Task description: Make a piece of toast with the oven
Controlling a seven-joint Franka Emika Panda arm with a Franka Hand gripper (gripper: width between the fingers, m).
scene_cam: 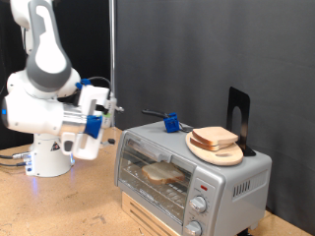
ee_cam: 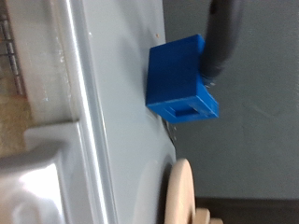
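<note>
The silver toaster oven (scene_cam: 231, 177) stands at the exterior view's lower right with its glass door shut. A pale bread slice (scene_cam: 162, 174) shows through the glass on the wire rack. Two more slices with tan crusts lie stacked on a round wooden plate (scene_cam: 219, 152) on the oven's top. My gripper (scene_cam: 106, 108) hangs in the air to the left of the oven, pointing towards it and touching nothing. The wrist view shows no fingers, but the oven's grey top (ee_cam: 121, 140), a blue block and the plate's rim (ee_cam: 180, 191).
A small blue block (scene_cam: 172, 124) with a black handle (scene_cam: 153, 114) sits on the oven's top, near the plate; it also shows in the wrist view (ee_cam: 179, 79). A black stand (scene_cam: 238, 116) rises behind the plate. The oven rests on a pale wooden box (scene_cam: 148, 211).
</note>
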